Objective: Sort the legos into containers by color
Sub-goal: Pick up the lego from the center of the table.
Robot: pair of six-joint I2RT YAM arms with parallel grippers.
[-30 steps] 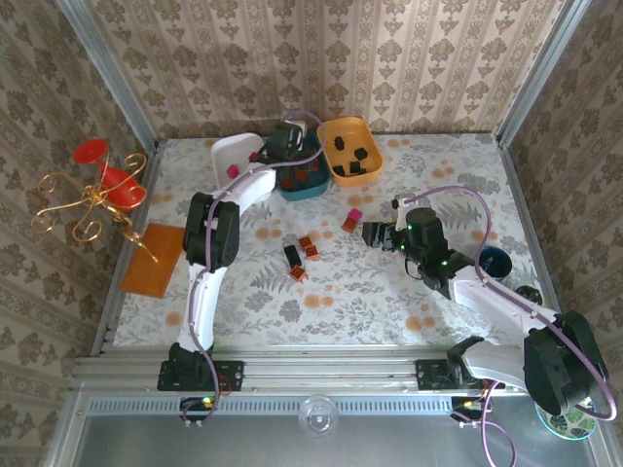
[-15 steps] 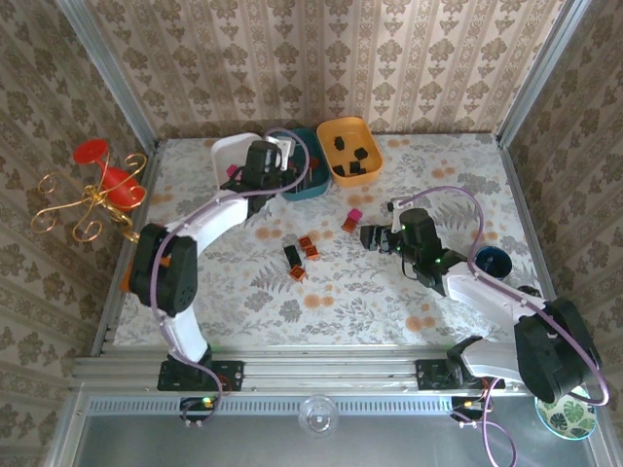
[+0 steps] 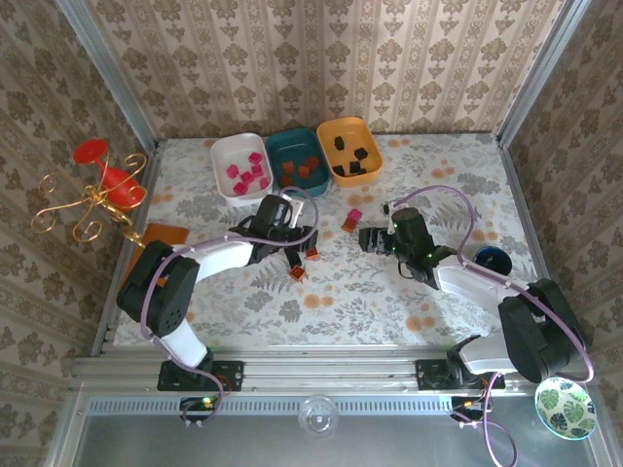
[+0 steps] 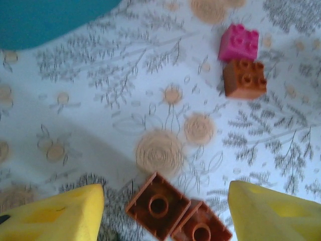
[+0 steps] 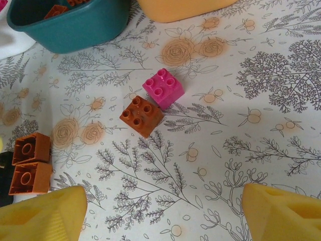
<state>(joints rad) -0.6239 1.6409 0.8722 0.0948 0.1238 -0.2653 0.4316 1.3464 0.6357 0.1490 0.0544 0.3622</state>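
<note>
Three containers stand at the back: a white tray [image 3: 226, 153] with pink legos, a teal tray [image 3: 283, 143] with orange-red ones, and an orange tray [image 3: 365, 136] with black ones. Loose legos lie mid-table: a pink one [image 3: 354, 215] touching an orange-red one [image 3: 348, 225], an orange-red pair [image 3: 310, 248], a black one [image 3: 292, 256] and another orange-red one [image 3: 297, 274]. My left gripper [image 3: 295, 237] hangs open over the pair; these two upturned bricks [image 4: 158, 206] lie between its yellow fingers [image 4: 55, 216]. My right gripper [image 3: 366, 236] is open and holds nothing, just right of the pink lego [image 5: 163, 88].
A blue cup [image 3: 494, 261] sits near the right edge behind the right arm. An orange-brown mat [image 3: 161, 236] lies at the left, next to a red and gold stand [image 3: 97, 190]. Walls close in the back and both sides.
My left arm swung from the trays at the back down to the loose legos in the middle, and its jaws opened wider. The right gripper crept slightly lower.
</note>
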